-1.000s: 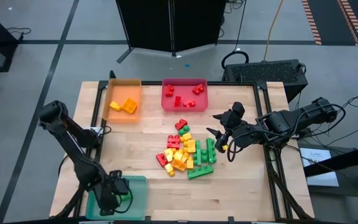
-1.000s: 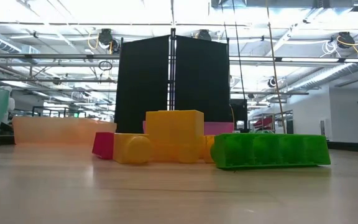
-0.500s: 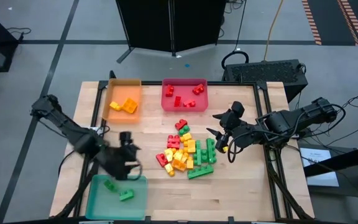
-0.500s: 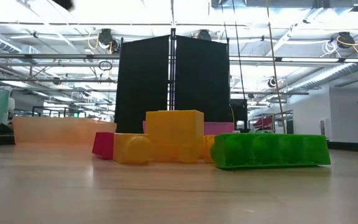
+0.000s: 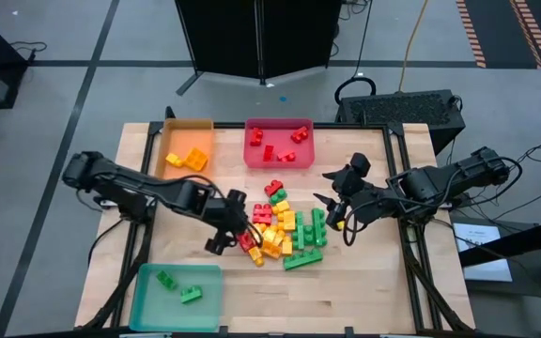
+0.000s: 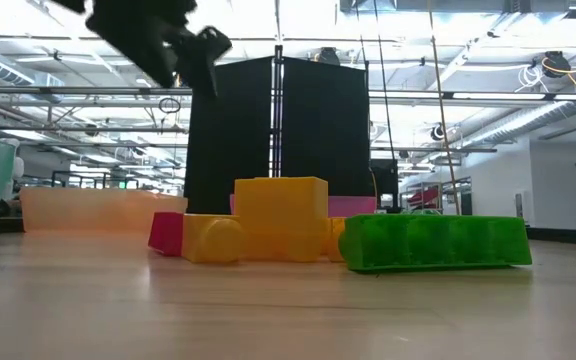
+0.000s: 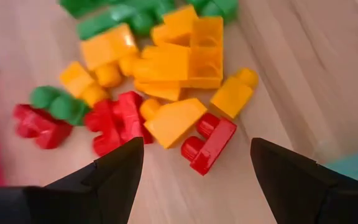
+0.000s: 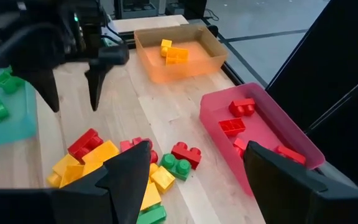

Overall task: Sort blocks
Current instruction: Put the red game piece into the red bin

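Red, yellow, green blocks (image 5: pixel 280 228) under left gripper (image 5: pixel 225 225), open, empty; right gripper (image 5: pixel 332 211) open, empty

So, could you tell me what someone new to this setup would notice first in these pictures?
Probably the bright heap of blocks in red, yellow-orange and green at the middle of the table, with the left gripper open at its left edge and the right gripper open at its right. Next, three coloured trays: the orange tray and red tray along the far edge, the teal tray at the near left corner.
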`<control>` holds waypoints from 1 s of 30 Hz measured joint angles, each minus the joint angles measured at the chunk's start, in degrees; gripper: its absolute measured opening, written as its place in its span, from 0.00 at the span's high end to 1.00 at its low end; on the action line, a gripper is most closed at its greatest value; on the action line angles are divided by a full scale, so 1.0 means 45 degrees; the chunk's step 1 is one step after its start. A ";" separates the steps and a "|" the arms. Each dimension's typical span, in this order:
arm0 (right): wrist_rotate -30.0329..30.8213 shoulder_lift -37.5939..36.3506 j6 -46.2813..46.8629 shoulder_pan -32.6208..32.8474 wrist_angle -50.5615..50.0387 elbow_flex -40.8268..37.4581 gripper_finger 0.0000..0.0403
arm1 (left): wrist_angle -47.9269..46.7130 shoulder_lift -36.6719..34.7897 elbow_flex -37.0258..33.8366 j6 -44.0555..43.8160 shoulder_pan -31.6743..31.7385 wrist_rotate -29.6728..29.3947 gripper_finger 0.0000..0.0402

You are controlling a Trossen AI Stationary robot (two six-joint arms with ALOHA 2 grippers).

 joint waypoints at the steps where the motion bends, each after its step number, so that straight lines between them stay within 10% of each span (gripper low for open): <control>1: 0.0001 0.0000 0.0083 0.0003 -0.0076 0.0000 0.38 | 0.0000 0.0191 0.0000 0.0293 0.0043 0.0186 0.26; 30: 0.0001 -0.0005 0.0336 0.0000 -0.1572 0.0000 0.38 | 0.0841 0.3095 -0.0924 0.2976 0.0924 0.2150 0.26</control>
